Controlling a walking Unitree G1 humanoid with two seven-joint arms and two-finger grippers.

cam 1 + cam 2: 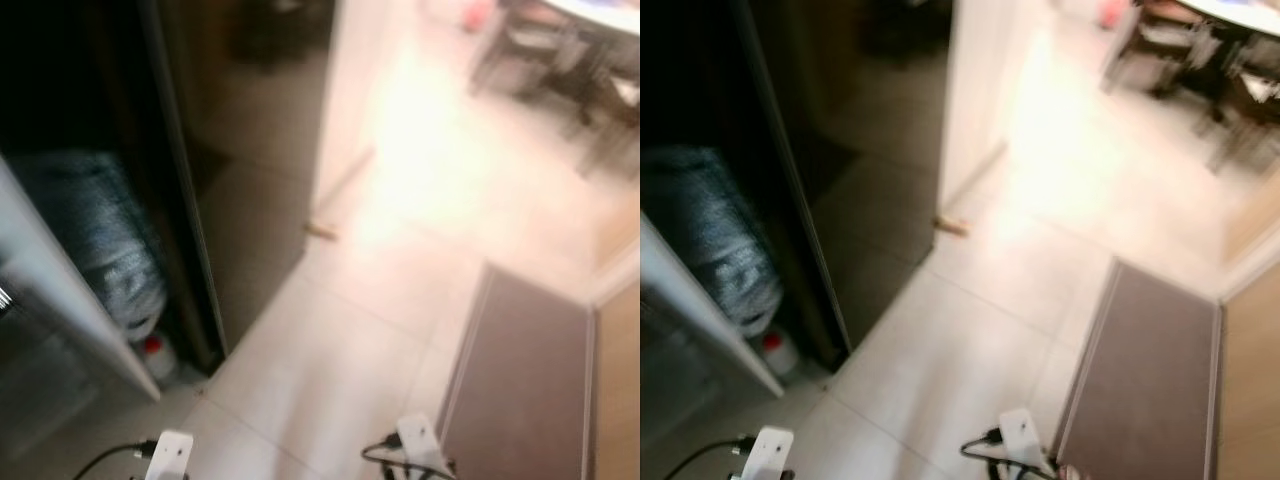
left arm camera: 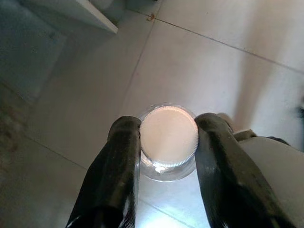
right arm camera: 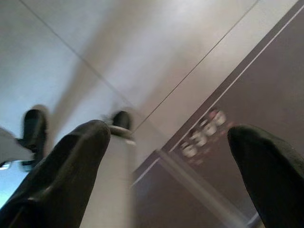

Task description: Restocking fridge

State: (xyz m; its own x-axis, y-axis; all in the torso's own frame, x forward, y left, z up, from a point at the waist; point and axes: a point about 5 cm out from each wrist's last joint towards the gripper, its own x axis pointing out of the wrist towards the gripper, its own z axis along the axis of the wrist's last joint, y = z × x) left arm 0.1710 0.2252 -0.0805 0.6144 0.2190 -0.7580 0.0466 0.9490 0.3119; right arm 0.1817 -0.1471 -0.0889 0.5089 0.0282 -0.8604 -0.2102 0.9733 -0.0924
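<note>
Left gripper (image 2: 167, 142) pinches a white-capped bottle (image 2: 168, 137) above the tile floor (image 2: 228, 71). Right gripper (image 3: 166, 161) fingers spread wide, empty, over the brown mat (image 3: 266, 95).

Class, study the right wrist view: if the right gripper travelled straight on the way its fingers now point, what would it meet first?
Probably the floor: the open right gripper points down where pale floor tiles meet the dark mat; which comes first is unclear.

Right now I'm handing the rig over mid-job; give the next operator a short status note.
Left gripper: jaws shut on a clear bottle with a white cap, held above the tiled floor.
Right gripper: jaws open, nothing between them, over the floor beside a brown mat.
Fridge: ahead on the left, door open.
Done: bottle picked up.
Left: get it into the fridge.
</note>
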